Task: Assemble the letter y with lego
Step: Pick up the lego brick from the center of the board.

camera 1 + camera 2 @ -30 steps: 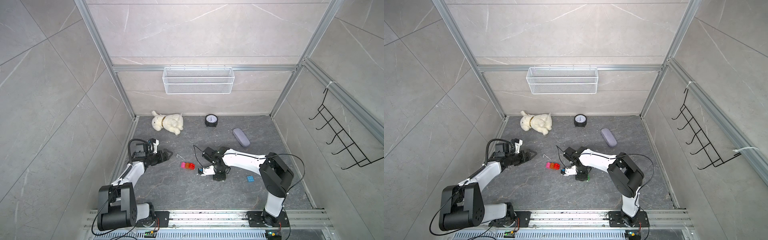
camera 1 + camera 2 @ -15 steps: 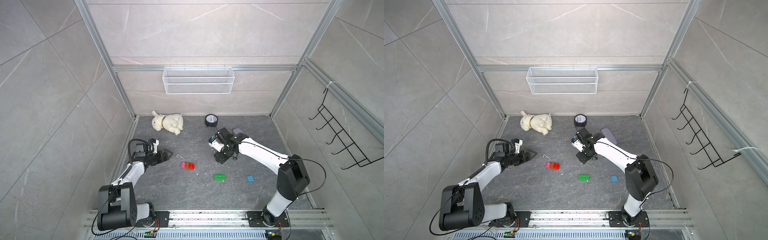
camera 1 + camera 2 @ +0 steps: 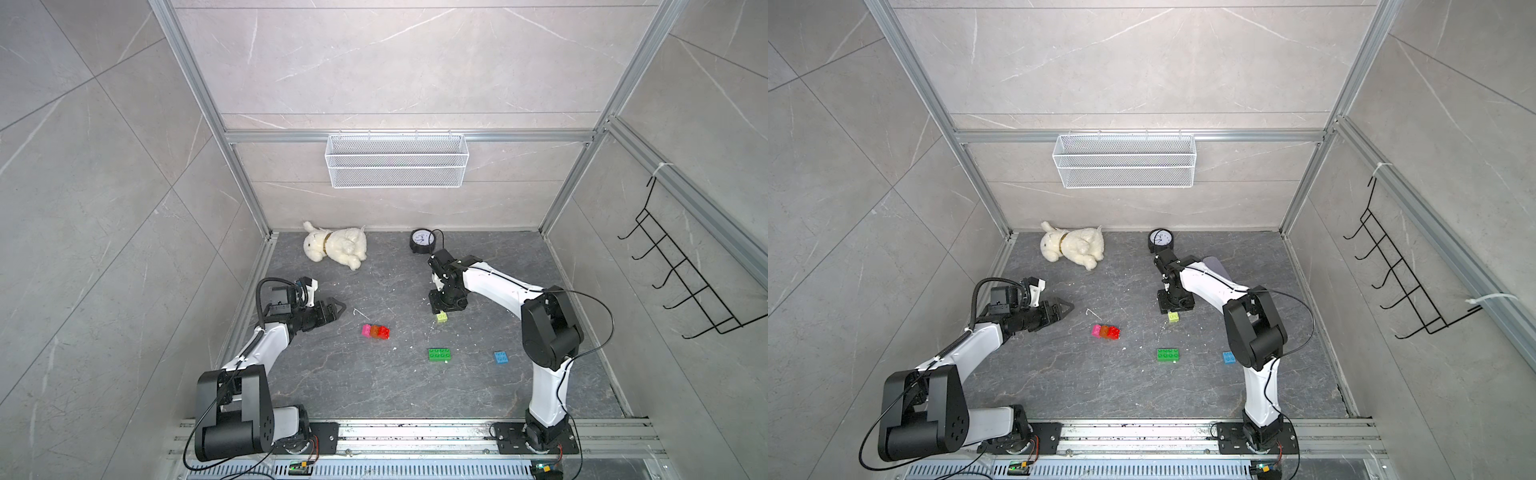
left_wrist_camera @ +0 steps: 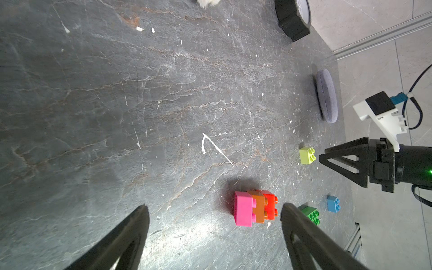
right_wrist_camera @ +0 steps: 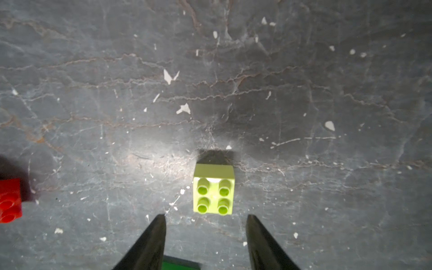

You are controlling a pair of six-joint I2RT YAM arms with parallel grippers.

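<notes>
Near the clock (image 3: 422, 241), on its camera side: right gripper (image 5: 205, 218), parted partway, empty. Well off from the clock: left gripper (image 4: 214, 207), spread wide, empty, facing the pink-orange-red stem (image 3: 375, 331). Farther from the clock still: longer green brick (image 3: 439, 354) and blue brick (image 3: 500, 357), loose. Closest of the bricks to the clock: yellow-green brick (image 5: 213, 189), square, studs up, just ahead of the right fingertips (image 5: 152, 238) and in line with their gap. Likely only a short reach and a squeeze.

Black round clock (image 3: 423, 241) stands on the dark stone desk (image 3: 374, 386), by the back wall. White plush dog (image 3: 336, 247) lies left of clock, apart; grey oval case (image 4: 326, 95) to its right. White wire basket (image 3: 397, 166) hangs on wall above clock.
</notes>
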